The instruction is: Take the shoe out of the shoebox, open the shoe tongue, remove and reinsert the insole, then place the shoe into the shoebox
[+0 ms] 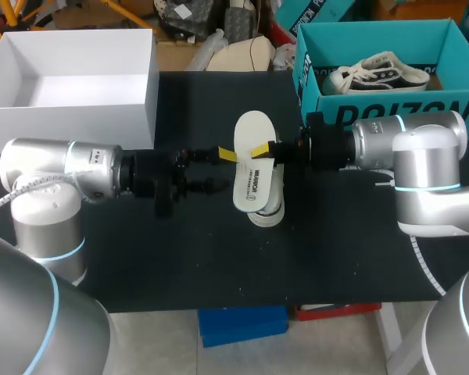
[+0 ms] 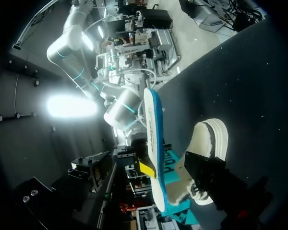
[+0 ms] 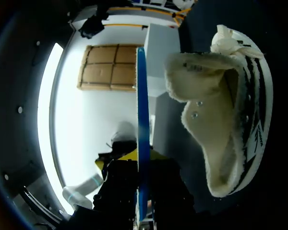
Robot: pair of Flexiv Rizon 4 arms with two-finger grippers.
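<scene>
A white insole (image 1: 253, 160) with a blue underside hangs over the middle of the black table. My right gripper (image 1: 264, 151) is shut on its right edge. In the right wrist view the insole (image 3: 141, 105) shows edge-on between the fingers of that gripper (image 3: 143, 203). The cream, fleece-lined shoe (image 1: 267, 209) lies on the table beneath the insole, mostly hidden by it; its opening (image 3: 216, 120) faces the right wrist camera. My left gripper (image 1: 222, 169) stands open at the insole's left edge, not holding anything. In the left wrist view the insole (image 2: 153, 139) is ahead of it, beside the shoe (image 2: 209, 141).
A teal shoebox (image 1: 391, 105) at the back right holds a second black-and-white shoe (image 1: 379, 74). An open white box (image 1: 70, 117) stands at the back left. Bare black tabletop (image 1: 219, 258) lies toward the front edge.
</scene>
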